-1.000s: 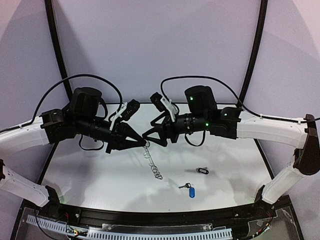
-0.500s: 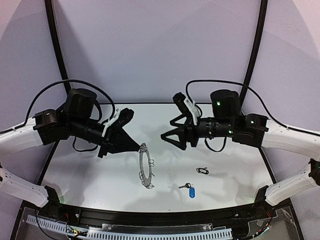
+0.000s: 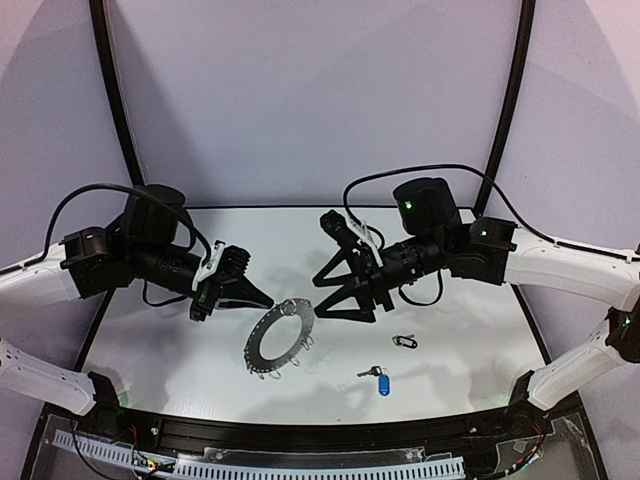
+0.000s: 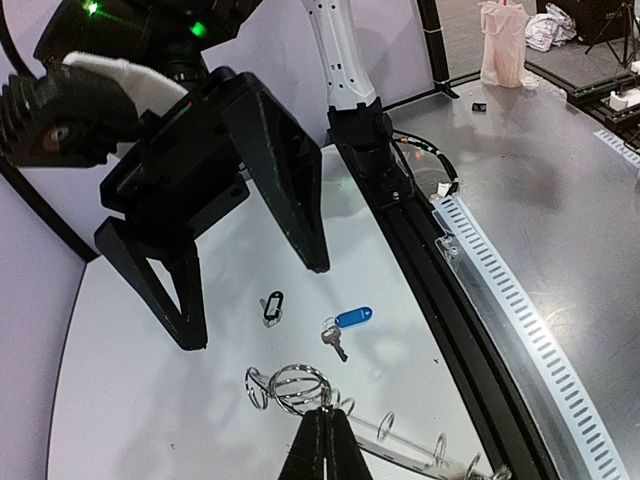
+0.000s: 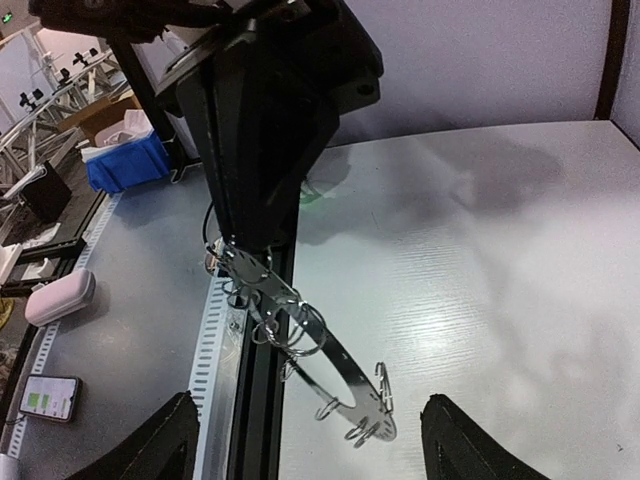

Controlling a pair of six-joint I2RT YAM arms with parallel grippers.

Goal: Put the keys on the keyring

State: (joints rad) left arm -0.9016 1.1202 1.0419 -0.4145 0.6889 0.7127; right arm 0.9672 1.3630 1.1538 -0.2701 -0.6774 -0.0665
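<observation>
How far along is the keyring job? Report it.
Done: nothing yet, no key is threaded. In hand: left pincer shut on the rim of the keyring; right pincer open, empty. Left: blue-tagged key and dark key both lie on the table.

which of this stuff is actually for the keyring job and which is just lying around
For the job: keyring, pinched by the left gripper; blue-tagged key; dark key; right gripper, open.
Just lying about: blue bin, phone, white case, all off the table.
</observation>
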